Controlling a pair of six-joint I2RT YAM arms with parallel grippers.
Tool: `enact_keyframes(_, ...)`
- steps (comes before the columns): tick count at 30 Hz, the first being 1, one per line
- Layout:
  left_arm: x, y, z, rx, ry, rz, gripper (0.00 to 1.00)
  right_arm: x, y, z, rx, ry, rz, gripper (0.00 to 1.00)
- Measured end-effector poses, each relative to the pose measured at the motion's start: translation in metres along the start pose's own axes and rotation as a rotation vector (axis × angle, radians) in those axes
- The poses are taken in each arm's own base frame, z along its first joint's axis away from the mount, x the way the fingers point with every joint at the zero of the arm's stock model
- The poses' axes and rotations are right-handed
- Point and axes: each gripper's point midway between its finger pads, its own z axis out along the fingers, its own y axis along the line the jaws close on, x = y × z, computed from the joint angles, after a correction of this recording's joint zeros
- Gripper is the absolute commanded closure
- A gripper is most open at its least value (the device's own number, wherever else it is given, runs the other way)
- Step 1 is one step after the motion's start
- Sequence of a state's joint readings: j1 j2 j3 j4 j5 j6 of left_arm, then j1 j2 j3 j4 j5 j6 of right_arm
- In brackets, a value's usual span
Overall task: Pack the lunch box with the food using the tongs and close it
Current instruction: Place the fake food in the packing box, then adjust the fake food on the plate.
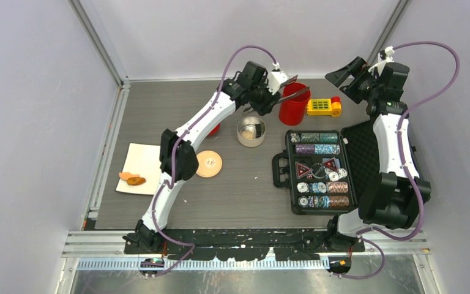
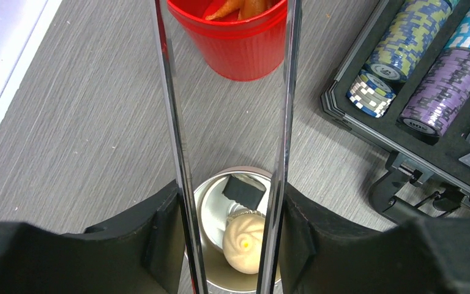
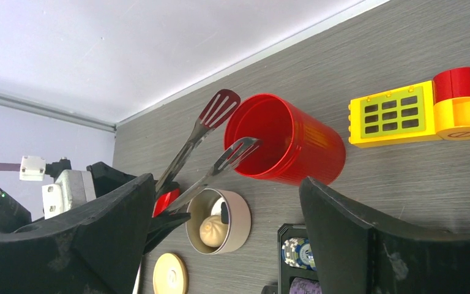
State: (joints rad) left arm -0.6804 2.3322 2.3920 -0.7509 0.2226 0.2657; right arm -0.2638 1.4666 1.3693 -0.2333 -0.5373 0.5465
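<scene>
The lunch box (image 1: pixel 251 132) is a round steel tin standing open mid-table. Inside it lie a whitish bun (image 2: pixel 245 242) and a dark piece (image 2: pixel 243 191). Its tan lid (image 1: pixel 208 163) rests flat to the left. My left gripper (image 1: pixel 268 92) is shut on the tongs (image 2: pixel 172 122), its fingers (image 2: pixel 159 233) pressing both arms from outside. The tongs' slotted tips (image 3: pixel 220 108) stand apart and empty at the mouth of a red cup (image 1: pixel 294 104). Orange-brown food (image 1: pixel 132 178) lies on a white plate (image 1: pixel 141 156). My right gripper (image 3: pixel 227 181) hangs open and empty, high at the back right.
The red cup (image 2: pixel 238 43) holds orange pieces (image 2: pixel 232 7). A black hinged case of poker chips (image 1: pixel 318 171) lies open at the right. A yellow and red toy (image 1: pixel 324 107) sits behind it. A small red object (image 1: pixel 214 128) shows under the left arm.
</scene>
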Motion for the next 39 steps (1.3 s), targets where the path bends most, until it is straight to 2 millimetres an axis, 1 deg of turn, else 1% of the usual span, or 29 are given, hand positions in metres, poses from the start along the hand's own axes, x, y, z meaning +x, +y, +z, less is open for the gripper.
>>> enact_keyframes(5,-0.005,0.002,-0.007,-0.009,-0.013,-0.020,0.50,0.003,0.000,0.000,-0.005,0.008,0.009,0.08)
enact_keyframes(8,-0.014,0.004,-0.019,-0.012,-0.036,-0.045,0.50,0.006,0.004,0.001,-0.018,0.018,0.006,0.08)
enact_keyframes(10,-0.020,0.009,-0.030,-0.016,-0.056,-0.066,0.50,0.008,0.008,0.002,-0.029,0.027,0.003,0.08)
enact_keyframes(12,-0.022,0.020,-0.045,-0.028,-0.071,-0.098,0.50,0.013,0.013,0.004,-0.042,0.038,-0.007,0.08)
enact_keyframes(14,-0.020,0.033,-0.061,-0.046,-0.077,-0.134,0.50,0.018,0.019,0.006,-0.058,0.052,-0.023,0.08)
enact_keyframes(17,-0.006,0.060,-0.089,-0.088,-0.070,-0.201,0.50,0.029,0.031,0.009,-0.090,0.079,-0.060,0.08)
enact_keyframes(19,0.009,0.078,-0.109,-0.122,-0.056,-0.250,0.50,0.038,0.040,0.011,-0.110,0.102,-0.088,0.08)
enact_keyframes(20,0.015,0.083,-0.117,-0.133,-0.049,-0.269,0.50,0.043,0.045,0.012,-0.123,0.115,-0.106,0.08)
enact_keyframes(22,0.036,0.096,-0.137,-0.168,-0.025,-0.321,0.50,0.055,0.056,0.014,-0.150,0.145,-0.142,0.08)
enact_keyframes(24,0.058,0.104,-0.157,-0.197,0.003,-0.366,0.50,0.067,0.067,0.016,-0.175,0.175,-0.173,0.08)
enact_keyframes(27,0.091,0.108,-0.187,-0.234,0.045,-0.428,0.50,0.082,0.082,0.016,-0.216,0.210,-0.221,0.08)
enact_keyframes(28,0.105,0.110,-0.199,-0.252,0.060,-0.451,0.50,0.088,0.088,0.016,-0.232,0.223,-0.236,0.08)
enact_keyframes(31,0.142,0.107,-0.239,-0.300,0.102,-0.520,0.49,0.101,0.104,0.016,-0.272,0.251,-0.274,0.08)
enact_keyframes(34,0.172,0.103,-0.279,-0.362,0.117,-0.575,0.49,0.112,0.115,0.017,-0.301,0.279,-0.304,0.08)
enact_keyframes(36,0.192,0.097,-0.307,-0.407,0.129,-0.606,0.49,0.122,0.119,0.019,-0.315,0.305,-0.321,0.08)
enact_keyframes(37,0.199,0.093,-0.318,-0.426,0.130,-0.613,0.49,0.128,0.123,0.020,-0.327,0.318,-0.331,0.08)
enact_keyframes(39,0.219,0.080,-0.343,-0.467,0.146,-0.632,0.48,0.138,0.128,0.021,-0.342,0.342,-0.349,0.08)
